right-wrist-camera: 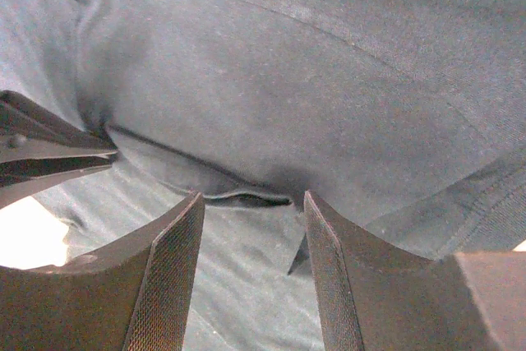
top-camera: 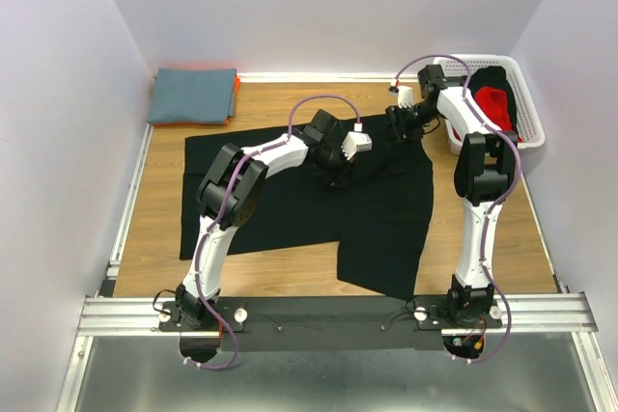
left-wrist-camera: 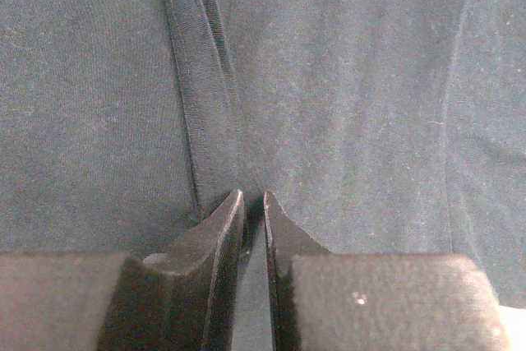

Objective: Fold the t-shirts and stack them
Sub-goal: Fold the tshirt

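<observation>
The black t-shirt [top-camera: 290,209] lies spread flat on the wooden surface [top-camera: 154,229], one sleeve toward the arm bases, probably so it can be folded in place. At its middle, the left gripper [left-wrist-camera: 253,200] presses down with its jaws drawn almost together on a raised ridge of the cloth, apparently a pinch to lift or carry that fold. Just beyond and to the right, the right gripper [right-wrist-camera: 253,196] hangs with its jaws apart either side of a hem edge, positioned to take a second hold. Farther off, the white basket [top-camera: 529,113] holds a red t-shirt [top-camera: 494,103] and more black cloth awaiting their turn. In the far left corner, a folded slate-blue t-shirt [top-camera: 193,94] rests on an orange one [top-camera: 235,96], starting the stack.
</observation>
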`<state>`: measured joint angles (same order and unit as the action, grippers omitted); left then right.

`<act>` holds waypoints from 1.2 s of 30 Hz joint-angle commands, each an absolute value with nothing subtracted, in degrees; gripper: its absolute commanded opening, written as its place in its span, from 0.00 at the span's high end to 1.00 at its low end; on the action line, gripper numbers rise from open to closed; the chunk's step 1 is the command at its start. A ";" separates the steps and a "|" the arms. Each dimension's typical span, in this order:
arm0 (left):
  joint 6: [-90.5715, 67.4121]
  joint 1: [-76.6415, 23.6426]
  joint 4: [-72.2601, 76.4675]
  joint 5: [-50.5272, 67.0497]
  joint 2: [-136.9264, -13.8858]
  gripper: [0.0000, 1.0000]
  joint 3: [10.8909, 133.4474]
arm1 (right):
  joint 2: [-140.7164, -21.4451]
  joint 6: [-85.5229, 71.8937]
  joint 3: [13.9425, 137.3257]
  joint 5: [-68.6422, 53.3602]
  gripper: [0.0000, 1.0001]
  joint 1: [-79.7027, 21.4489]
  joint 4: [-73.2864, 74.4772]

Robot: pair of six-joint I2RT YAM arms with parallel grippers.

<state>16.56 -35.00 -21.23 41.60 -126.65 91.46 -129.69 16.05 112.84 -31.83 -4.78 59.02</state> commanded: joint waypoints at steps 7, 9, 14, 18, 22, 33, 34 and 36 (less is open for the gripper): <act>18.02 -35.33 -22.85 38.94 -124.98 0.76 90.97 | -132.89 15.91 110.83 -29.88 0.46 -4.48 57.57; 18.02 -35.33 -22.85 38.67 -124.98 0.76 90.97 | -132.02 16.17 109.78 -29.80 0.58 -4.48 57.66; 18.02 -35.33 -23.03 38.76 -125.33 0.76 90.97 | -129.64 17.05 107.41 -29.36 0.85 -4.57 57.74; 17.93 -35.33 -22.94 38.94 -125.07 0.76 90.79 | -126.48 17.49 104.51 -28.83 0.99 -4.57 57.92; 18.02 -35.33 -23.03 38.85 -123.75 0.76 90.18 | -121.13 18.10 100.30 -28.56 0.99 -4.57 57.92; 19.07 -35.33 -24.69 39.11 -118.57 0.74 88.51 | -113.82 20.65 91.42 -26.54 0.99 -4.57 58.97; 19.25 -35.33 -25.05 39.02 -118.56 0.74 88.42 | -113.64 20.92 90.62 -26.54 0.99 -4.48 59.06; 20.30 -35.24 -25.92 39.37 -118.30 0.73 88.24 | -113.29 21.53 88.87 -26.72 0.99 -4.48 59.24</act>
<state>18.09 -35.00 -23.35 39.99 -120.77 89.12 -114.59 19.42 92.27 -27.88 -4.78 58.17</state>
